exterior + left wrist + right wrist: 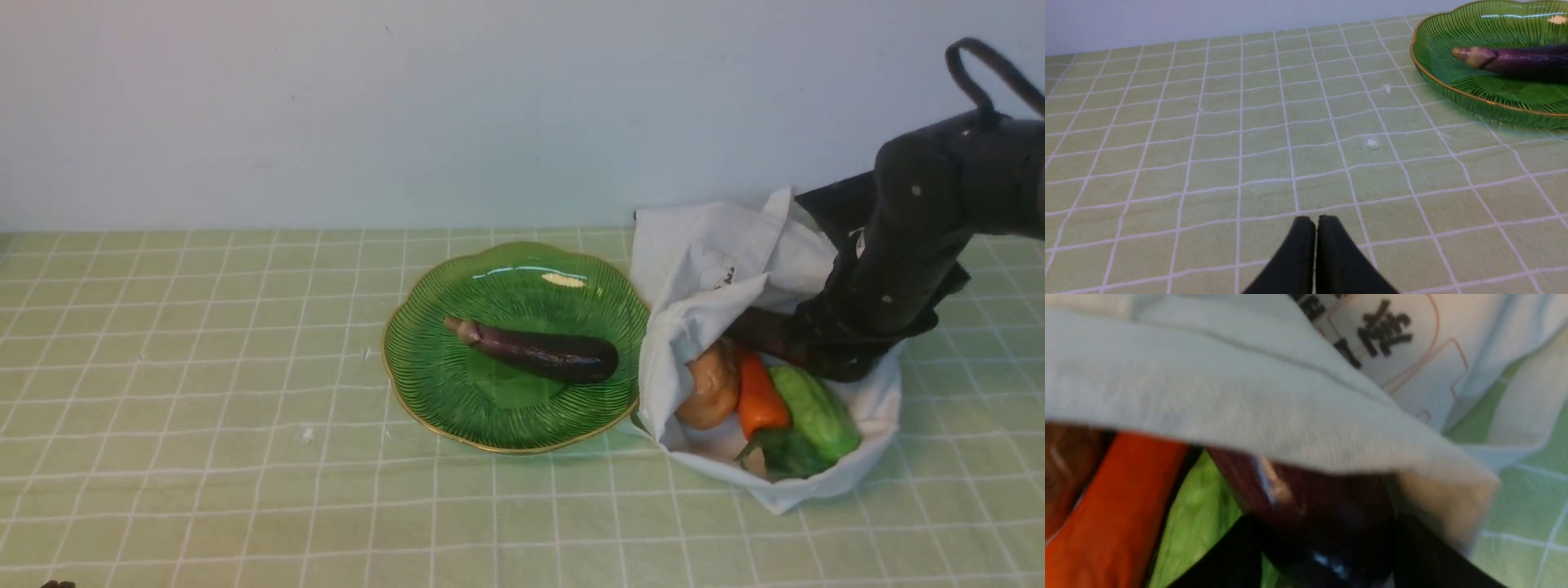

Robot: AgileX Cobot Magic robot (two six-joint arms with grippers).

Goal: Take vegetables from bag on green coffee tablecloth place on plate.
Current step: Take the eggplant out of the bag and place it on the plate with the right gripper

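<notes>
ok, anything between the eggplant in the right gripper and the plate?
Yes. A fold of the bag drapes over the gripped eggplant at the right gripper, and the bag's plate-side wall rises between it and the plate. The plate holds another eggplant across its middle; bare glass shows around it.

The tablecloth (204,367) was matt woven cloth, faintly creased, gridded with thin white lines. The plate (424,384) was glossy translucent green glass, ribbed, with a thin gold rim and bright glare near its 12 o'clock edge. The eggplant (539,353) on it had smooth, shiny purple skin. The bag (702,261) was soft matt white cloth, wrinkled and finely woven. Inside, the potato (710,388) looked dull, the orange piece (759,396) smooth and waxy, the gourd (816,412) bumpy with slight sheen, the second eggplant (1306,498) glossy. The left gripper (1314,222) was matt black.
</notes>
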